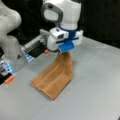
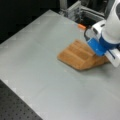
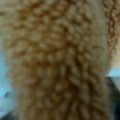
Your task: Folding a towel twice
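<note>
The tan-orange towel point(image 1: 53, 77) lies on the grey table point(image 1: 95, 82) with one end pulled up into a narrow peak under the arm. In both front views my gripper point(image 1: 65, 51) with its blue fingers point(image 2: 97, 47) sits right on that raised end, shut on the towel. The rest of the towel point(image 2: 77, 55) slopes down to the table and spreads wide at its low end. The wrist view is filled by fuzzy terry loops of the towel point(image 3: 60, 60) hanging close before the camera.
A metal frame with dark parts point(image 1: 35, 47) and a small orange piece point(image 1: 10, 79) stand at a front view's left, by the arm's base. A small orange piece point(image 2: 81, 26) lies by the frame. A black perforated board point(image 2: 15, 105) borders the table.
</note>
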